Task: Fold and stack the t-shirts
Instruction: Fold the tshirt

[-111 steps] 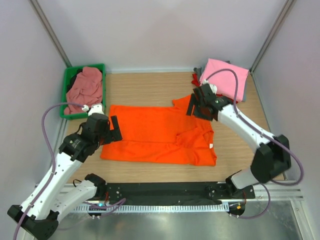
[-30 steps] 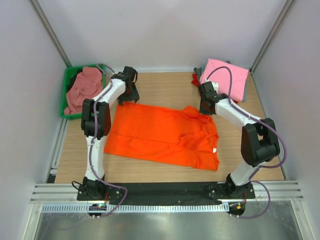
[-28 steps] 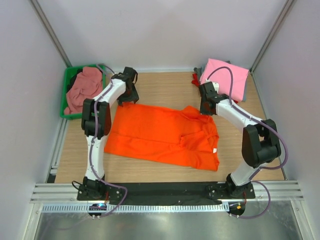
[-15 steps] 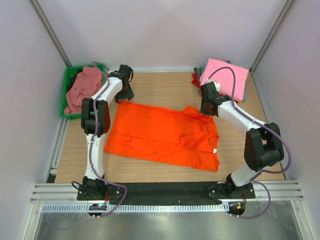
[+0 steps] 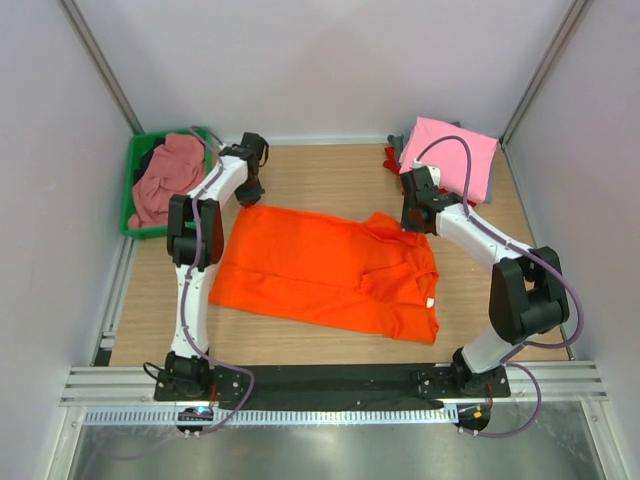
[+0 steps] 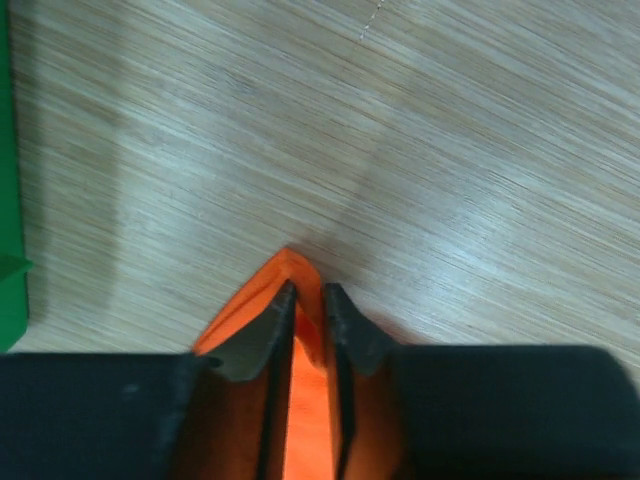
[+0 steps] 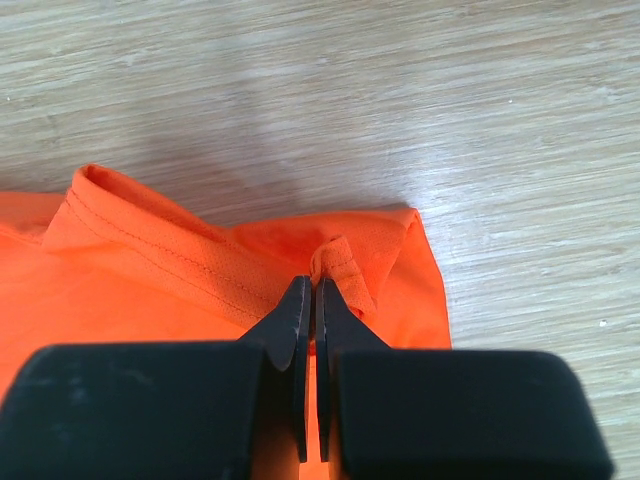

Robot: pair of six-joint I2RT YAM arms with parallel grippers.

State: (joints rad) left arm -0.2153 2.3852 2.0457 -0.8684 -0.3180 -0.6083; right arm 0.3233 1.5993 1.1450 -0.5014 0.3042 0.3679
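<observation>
A bright orange t-shirt (image 5: 320, 265) lies spread flat on the wooden table, its white label (image 5: 430, 300) near the right edge. My left gripper (image 5: 250, 197) is at the shirt's far left corner. In the left wrist view that gripper (image 6: 308, 296) has its jaws closed narrowly on a fold of the orange corner (image 6: 292, 266). My right gripper (image 5: 413, 222) is at the far right corner. The right wrist view shows it (image 7: 316, 285) shut on a small bunched hem of the orange cloth (image 7: 150, 290). A folded pink t-shirt (image 5: 452, 155) tops a stack at the back right.
A green bin (image 5: 135, 165) at the back left holds a crumpled dusty-pink shirt (image 5: 170, 175). Red cloth (image 5: 390, 158) and grey cloth (image 5: 488, 185) peek from under the pink stack. Grey walls close in the table on three sides.
The left gripper's jaws have closed onto the shirt's far left corner. The right gripper has closed on its corner.
</observation>
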